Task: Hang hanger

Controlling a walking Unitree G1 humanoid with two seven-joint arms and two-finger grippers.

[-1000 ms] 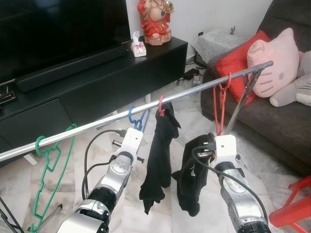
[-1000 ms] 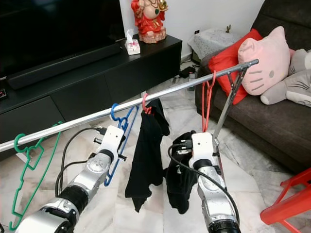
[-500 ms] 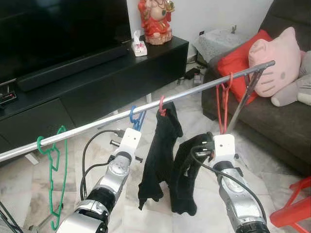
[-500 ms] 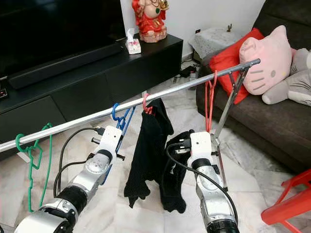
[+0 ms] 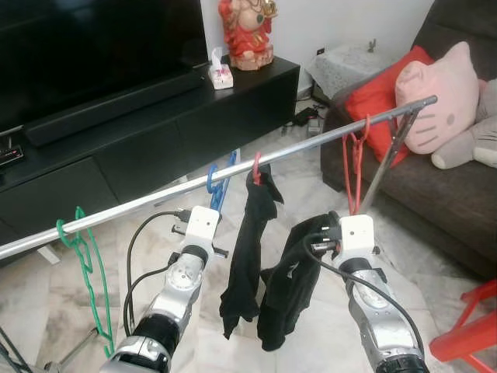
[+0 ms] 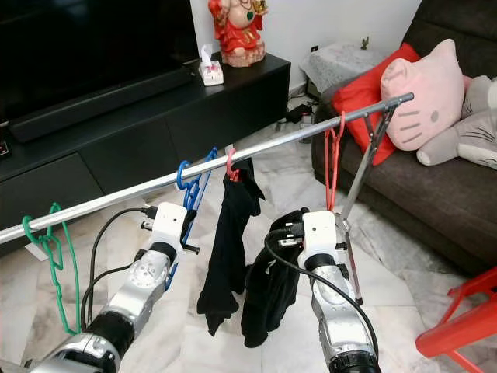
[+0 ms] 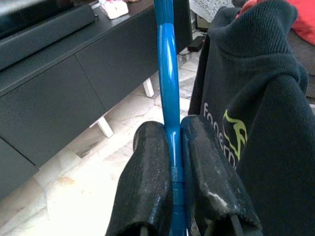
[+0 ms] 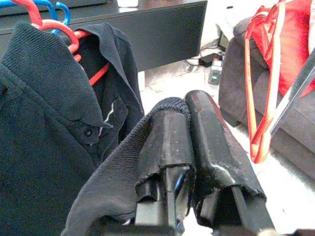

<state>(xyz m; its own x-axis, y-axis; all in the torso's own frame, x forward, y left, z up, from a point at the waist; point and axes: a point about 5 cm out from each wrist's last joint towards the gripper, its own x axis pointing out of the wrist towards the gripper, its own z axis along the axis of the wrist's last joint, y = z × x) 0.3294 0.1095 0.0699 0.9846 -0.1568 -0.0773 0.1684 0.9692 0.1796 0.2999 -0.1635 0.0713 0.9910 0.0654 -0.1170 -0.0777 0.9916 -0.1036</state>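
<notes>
**Blue hanger hooked on, both tools clamped**

The blue plastic hanger point(image 5: 220, 186) has its hook over the long silver metal rail point(image 5: 140, 203), and is still held. The left tool point(image 7: 173, 162) is closed tight on its blue bar. The right tool point(image 8: 189, 132) pinches a fold of the black polo shirt point(image 5: 283, 287), which hangs from a red plastic hanger point(image 5: 257, 169) just beside. A green wire hanger point(image 5: 87, 256) hangs further left.

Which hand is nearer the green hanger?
Left. The left hand, clamped on the blue hanger, sits partway along the rail from the green hanger; the right hand, gripping the black shirt, is farther off.
</notes>
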